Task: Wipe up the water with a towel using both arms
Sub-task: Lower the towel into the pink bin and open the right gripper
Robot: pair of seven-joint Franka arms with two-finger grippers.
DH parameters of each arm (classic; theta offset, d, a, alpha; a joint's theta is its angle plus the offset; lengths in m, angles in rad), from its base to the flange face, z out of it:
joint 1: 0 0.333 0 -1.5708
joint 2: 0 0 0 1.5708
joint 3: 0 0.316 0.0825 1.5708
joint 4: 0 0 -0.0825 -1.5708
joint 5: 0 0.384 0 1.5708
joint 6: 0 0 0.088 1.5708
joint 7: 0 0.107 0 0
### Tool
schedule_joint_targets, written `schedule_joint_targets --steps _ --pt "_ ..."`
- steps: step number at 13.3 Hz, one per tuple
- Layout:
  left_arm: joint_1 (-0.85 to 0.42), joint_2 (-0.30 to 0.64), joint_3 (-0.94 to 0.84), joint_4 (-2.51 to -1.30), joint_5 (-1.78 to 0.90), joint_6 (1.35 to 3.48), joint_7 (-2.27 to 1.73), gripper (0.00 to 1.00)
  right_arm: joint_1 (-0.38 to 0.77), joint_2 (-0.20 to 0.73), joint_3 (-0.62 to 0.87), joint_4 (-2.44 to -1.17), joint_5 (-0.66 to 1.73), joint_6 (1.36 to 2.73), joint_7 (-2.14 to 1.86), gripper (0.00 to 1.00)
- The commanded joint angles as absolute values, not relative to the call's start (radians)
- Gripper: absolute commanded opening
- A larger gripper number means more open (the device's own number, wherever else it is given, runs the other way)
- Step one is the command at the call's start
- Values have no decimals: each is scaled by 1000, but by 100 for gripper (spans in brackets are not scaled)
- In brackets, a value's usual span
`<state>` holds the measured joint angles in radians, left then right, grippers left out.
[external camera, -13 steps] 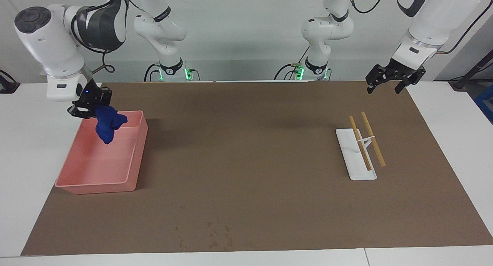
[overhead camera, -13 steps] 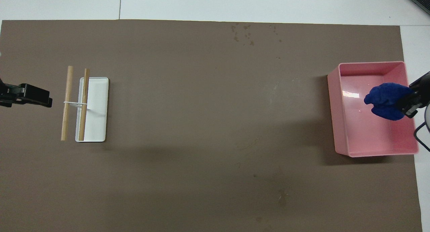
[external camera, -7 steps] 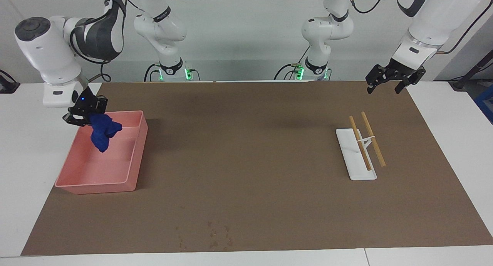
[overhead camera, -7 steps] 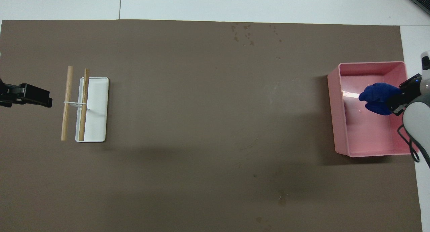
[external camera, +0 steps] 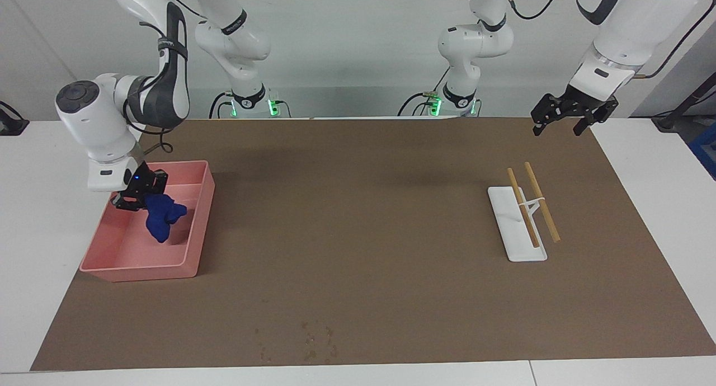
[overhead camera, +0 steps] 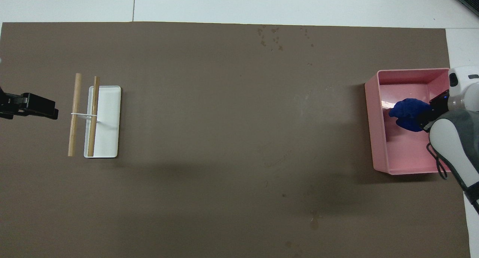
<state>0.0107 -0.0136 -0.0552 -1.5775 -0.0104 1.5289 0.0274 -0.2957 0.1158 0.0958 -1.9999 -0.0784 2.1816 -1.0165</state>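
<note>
My right gripper [external camera: 139, 194] is shut on the royal-blue towel [external camera: 162, 221], which hangs bunched from it down inside the pink tray [external camera: 140, 271]. I cannot tell whether the towel's lower end touches the tray floor. In the overhead view the towel [overhead camera: 408, 113] is over the tray's middle, with the right gripper [overhead camera: 434, 109] beside it. Water drops [external camera: 313, 341] lie on the brown mat near its edge farthest from the robots; they also show in the overhead view [overhead camera: 275, 37]. My left gripper [external camera: 562, 117] is open and empty, raised over the mat's edge at the left arm's end, waiting.
A white slab with two wooden sticks [external camera: 523, 218] lies on the mat toward the left arm's end; it also shows in the overhead view [overhead camera: 101, 119]. The pink tray [overhead camera: 374, 119] stands at the right arm's end. The brown mat [external camera: 358, 218] covers the table's middle.
My right gripper has come down with the towel, from above the tray's rim into the tray. The left arm has not moved.
</note>
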Motion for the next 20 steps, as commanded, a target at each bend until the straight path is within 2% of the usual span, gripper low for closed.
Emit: schedule_joint_targets --steps 1,3,4,5,8,10,13,16,20 --pt "21 -29 -61 -1598 -14 1536 29 100 -334 95 107 -2017 -72 2195 -1090 16" --pt "21 -29 -61 -1598 -14 1536 29 100 -341 95 109 -2016 -69 2195 -1106 80" --pt "21 -29 -61 -1598 -14 1537 29 100 -341 95 109 -2010 -61 2189 -1108 84" --pt "21 -29 -61 -1597 -14 1536 29 100 -342 94 109 -2008 -55 2178 -1108 99" --pt "21 -29 -61 -1598 -14 1536 29 100 -331 78 113 -1959 -52 2085 -1097 100" --pt "21 -29 -61 -1597 -14 1536 29 100 -327 32 130 -1936 -40 2018 -1050 100" --pt "21 -29 -61 -1597 -14 1536 29 100 -327 -18 214 -1875 -14 1860 -840 100" --pt "21 -29 -61 -1598 -14 1536 29 100 -327 -31 291 -1778 -12 1712 -630 100" --pt "21 -29 -61 -1598 -14 1536 29 100 -327 -60 391 -1663 21 1586 -370 100"
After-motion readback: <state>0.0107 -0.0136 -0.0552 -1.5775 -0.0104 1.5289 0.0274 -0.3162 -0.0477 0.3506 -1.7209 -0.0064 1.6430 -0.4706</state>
